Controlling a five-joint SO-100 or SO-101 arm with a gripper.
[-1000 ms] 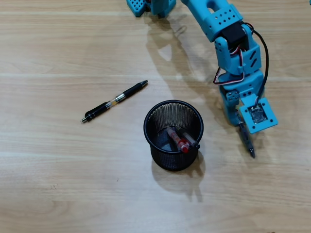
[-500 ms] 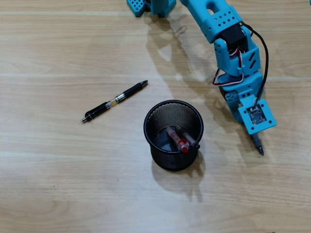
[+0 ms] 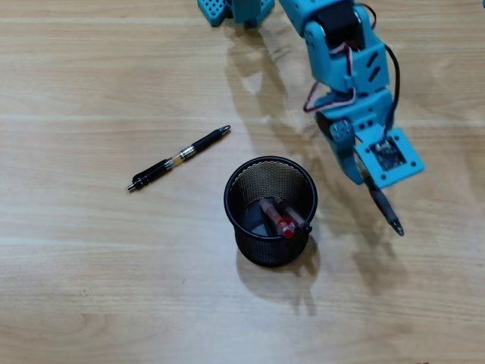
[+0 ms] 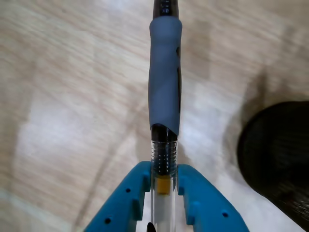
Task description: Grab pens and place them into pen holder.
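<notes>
— On the wood table (image 3: pixel 91 288), what does the overhead view give?

— A blue arm (image 3: pixel 341 53) reaching down from the top edge, its gripper (image 3: pixel 369 184) to the right of the mesh cup (image 3: pixel 241 227). A grey-and-clear pen (image 3: pixel 383 208) sticks out below it, tip toward the lower right, apart from the cup.

— And the jaws?

— Pinched on that pen. In the wrist view the two blue fingers (image 4: pixel 128 198) press the clear barrel from both sides, and the grey grip (image 4: pixel 164 72) runs straight up the picture. The cup shows as a dark blur at the right edge (image 4: pixel 277 169).

— What's in the cup?

— Two pens lean together inside it, a red-and-clear one (image 3: pixel 277 220) and a darker one (image 3: pixel 293 214) just beside it.

— Anything else?

— A black pen (image 3: pixel 179 158) with a yellow band lies flat on the table, upper left of the cup, well apart from it.
</notes>
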